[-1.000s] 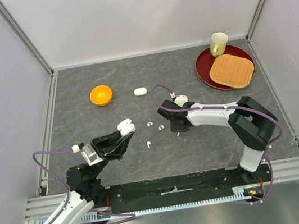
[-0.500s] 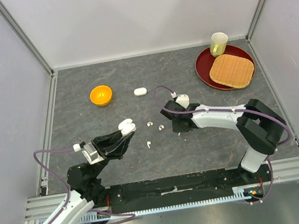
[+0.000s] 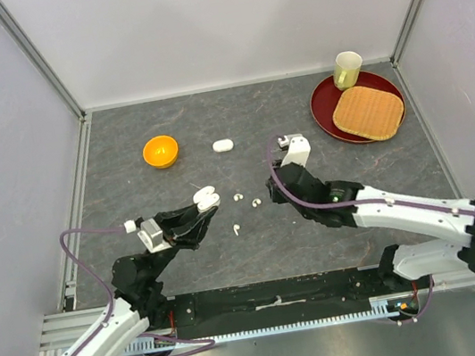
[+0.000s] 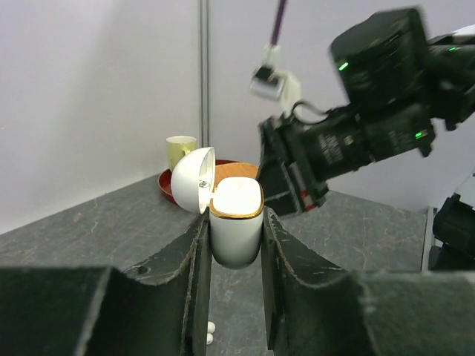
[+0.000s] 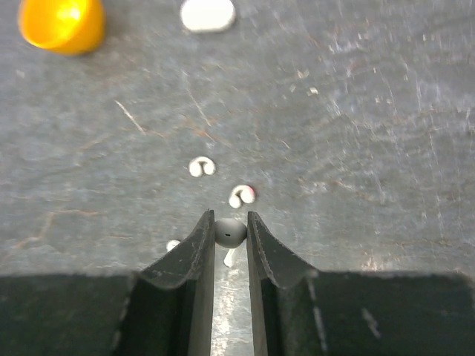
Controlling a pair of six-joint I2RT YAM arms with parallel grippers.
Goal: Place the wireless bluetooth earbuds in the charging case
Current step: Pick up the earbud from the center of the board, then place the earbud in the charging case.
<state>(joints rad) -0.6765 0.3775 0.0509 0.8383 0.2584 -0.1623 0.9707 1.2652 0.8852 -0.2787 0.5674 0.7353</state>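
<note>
Overhead, left gripper (image 3: 199, 209): clamped on the open charging case (image 3: 205, 196), which is held off the table (image 3: 130, 186), left of centre.
Overhead, right gripper (image 3: 278, 191): hangs just right of the loose earbuds (image 3: 239, 198); I cannot read its jaws from up here.
Overhead, loose earbuds: three lie on the grey table between the two grippers, none touching another.
Overhead, far side: an orange bowl (image 3: 161, 150) with a closed white case (image 3: 222, 145) near it. At the right, a red plate (image 3: 320, 115) carries a woven mat (image 3: 368, 112) and a pale cup (image 3: 347, 69).
Left wrist, case: upright between the two fingers (image 4: 194, 259), squeezed on both sides. The lid (image 4: 191, 180) is tipped open to the left, and a gold rim runs round the mouth.
Left wrist, behind: the right arm (image 4: 356, 133) fills the upper right.
Right wrist, jaws: gripping a fourth earbud (image 5: 230, 232), pinched at the fingertips above the table.
Right wrist, beyond: two earbuds lie just past the tips, another white bit peeks out left of the left finger, and the bowl and closed case sit at the top edge.
</note>
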